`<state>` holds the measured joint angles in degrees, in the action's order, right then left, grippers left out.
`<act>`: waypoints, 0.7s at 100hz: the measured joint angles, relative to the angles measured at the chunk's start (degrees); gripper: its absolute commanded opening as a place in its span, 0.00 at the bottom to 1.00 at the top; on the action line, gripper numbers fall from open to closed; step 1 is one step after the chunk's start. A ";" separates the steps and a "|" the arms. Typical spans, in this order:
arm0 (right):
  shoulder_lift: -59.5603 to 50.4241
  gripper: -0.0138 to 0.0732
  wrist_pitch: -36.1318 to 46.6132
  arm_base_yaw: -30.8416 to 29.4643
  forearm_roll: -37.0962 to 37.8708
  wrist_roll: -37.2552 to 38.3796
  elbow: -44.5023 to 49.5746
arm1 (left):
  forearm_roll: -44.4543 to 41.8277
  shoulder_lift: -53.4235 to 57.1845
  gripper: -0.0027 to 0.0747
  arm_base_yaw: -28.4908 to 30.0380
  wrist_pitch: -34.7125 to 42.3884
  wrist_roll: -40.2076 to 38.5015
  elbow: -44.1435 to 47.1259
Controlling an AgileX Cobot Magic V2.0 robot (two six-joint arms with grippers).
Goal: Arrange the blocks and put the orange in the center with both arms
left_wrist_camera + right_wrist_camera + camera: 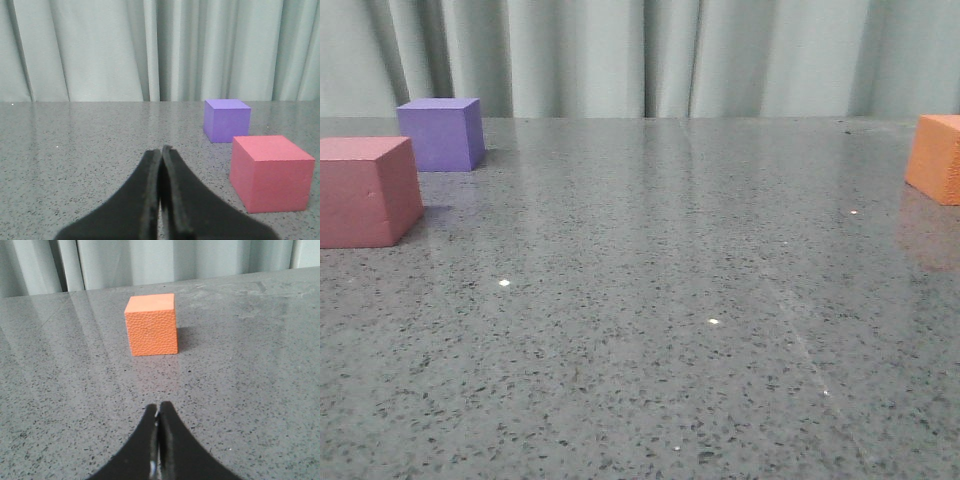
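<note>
Pink-red cube (365,190) sits near left, purple cube (441,133) just behind it, pebbled orange cube (937,158) far right.

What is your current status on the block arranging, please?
Left gripper shut, empty. Right gripper shut, empty. Orange cube far right, untouched; nothing in the way.

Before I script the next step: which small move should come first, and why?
Probably open the right claw: its fingers are pressed shut, holding nothing, and the pebbled orange foam cube sits untouched ahead of it on the speckled grey table, far from centre.
</note>
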<state>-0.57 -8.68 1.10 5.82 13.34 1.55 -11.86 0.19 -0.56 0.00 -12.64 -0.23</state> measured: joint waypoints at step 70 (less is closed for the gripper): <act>13.36 0.08 -17.58 0.00 -0.14 3.09 -24.09 | 0.00 0.00 0.01 0.00 0.00 0.00 0.00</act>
<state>12.80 -26.27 1.10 5.68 16.43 -22.54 -11.86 0.19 -0.56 0.00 -12.64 -0.23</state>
